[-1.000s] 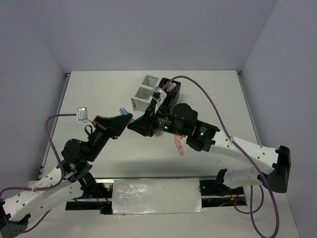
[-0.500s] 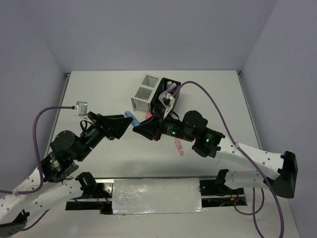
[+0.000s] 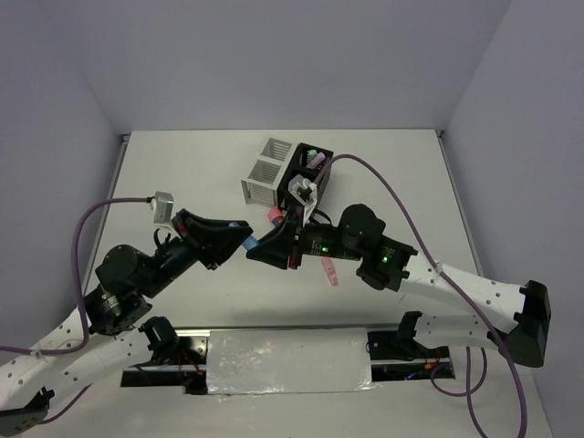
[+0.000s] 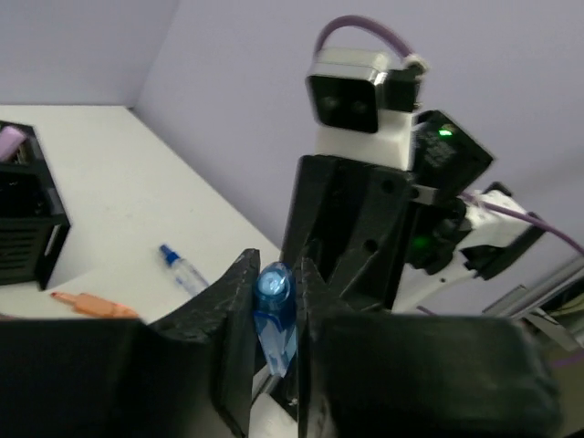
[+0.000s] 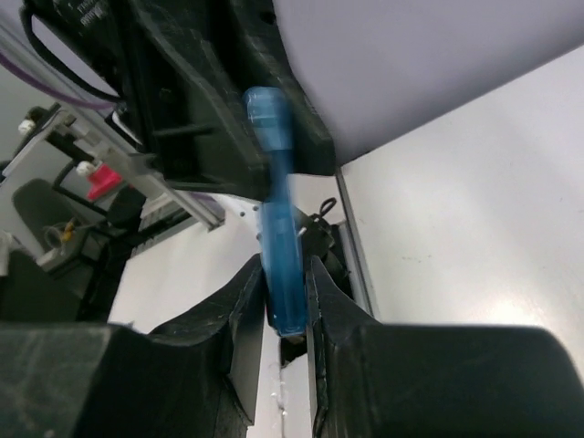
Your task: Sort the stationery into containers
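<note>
The right gripper [image 5: 285, 297] is clamped on one end of a blue pen [image 5: 276, 228] and the left gripper [image 4: 274, 306] pinches the other end, above the table [image 3: 182, 173], near the black container [image 3: 313, 167] and white container [image 3: 266, 172]; a pink pen [image 3: 328, 271] lies close by

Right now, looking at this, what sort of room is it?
Probably a robot lab test cell: a white table boxed by plain walls, two cabled arms, desk organisers staged for sorting.
</note>
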### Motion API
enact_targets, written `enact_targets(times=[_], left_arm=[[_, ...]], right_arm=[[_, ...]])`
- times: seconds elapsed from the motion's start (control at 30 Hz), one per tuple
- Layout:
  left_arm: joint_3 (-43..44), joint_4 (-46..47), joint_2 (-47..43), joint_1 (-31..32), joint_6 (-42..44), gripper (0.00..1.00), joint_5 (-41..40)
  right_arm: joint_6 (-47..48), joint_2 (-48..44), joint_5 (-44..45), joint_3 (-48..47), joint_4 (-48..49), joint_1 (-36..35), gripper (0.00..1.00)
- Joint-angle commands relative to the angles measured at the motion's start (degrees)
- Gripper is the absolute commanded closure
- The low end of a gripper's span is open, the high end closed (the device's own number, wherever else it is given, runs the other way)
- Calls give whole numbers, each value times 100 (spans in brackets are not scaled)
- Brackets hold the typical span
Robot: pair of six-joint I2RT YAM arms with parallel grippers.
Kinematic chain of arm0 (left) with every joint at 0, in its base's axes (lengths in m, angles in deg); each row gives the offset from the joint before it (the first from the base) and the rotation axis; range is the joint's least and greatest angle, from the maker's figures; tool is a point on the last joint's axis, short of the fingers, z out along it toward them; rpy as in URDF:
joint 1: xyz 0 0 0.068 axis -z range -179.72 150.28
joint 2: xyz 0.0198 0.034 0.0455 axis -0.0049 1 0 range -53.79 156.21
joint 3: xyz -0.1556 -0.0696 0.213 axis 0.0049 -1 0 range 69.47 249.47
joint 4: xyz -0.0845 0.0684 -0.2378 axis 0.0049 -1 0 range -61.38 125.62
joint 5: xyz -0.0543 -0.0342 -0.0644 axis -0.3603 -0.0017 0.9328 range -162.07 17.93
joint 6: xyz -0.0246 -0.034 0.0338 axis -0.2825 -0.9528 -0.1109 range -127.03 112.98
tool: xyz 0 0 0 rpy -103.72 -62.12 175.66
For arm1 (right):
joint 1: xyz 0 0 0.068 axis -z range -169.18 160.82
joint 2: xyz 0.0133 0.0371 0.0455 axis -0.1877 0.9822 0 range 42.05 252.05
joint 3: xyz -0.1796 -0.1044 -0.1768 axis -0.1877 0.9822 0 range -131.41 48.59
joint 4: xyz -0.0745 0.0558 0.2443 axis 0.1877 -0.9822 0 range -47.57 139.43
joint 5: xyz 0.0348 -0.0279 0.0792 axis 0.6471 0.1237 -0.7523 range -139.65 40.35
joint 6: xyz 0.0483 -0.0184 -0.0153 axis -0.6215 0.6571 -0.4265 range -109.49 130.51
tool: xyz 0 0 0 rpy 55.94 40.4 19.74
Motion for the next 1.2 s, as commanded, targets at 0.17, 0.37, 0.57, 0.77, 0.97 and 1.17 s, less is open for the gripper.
enact_targets(times=[0.17,0.37,0.57,0.77,0.97,1.17], left_arm=[[-364,743,201,8,12,100,683],[-1208,1596,728,17,-445,100,1264],[-753,1055,1036,26,-113,100,479],[775,-336,2070,-377,81,100,-1565],[2199,13,4028,-1283,388,100,-1906],[4053,821,6676,-2231,600,100,-1215]], right_arm=[[130,-2,-125,-459,-35,61,100],[140,201,-89,-1470,-413,386,100],[-204,-194,-362,-314,202,1010,79],[-186,-1090,1219,611,-1252,1668,0],[-151,-2031,2430,867,-2644,2408,0],[86,-2365,2635,744,-3479,2452,0]])
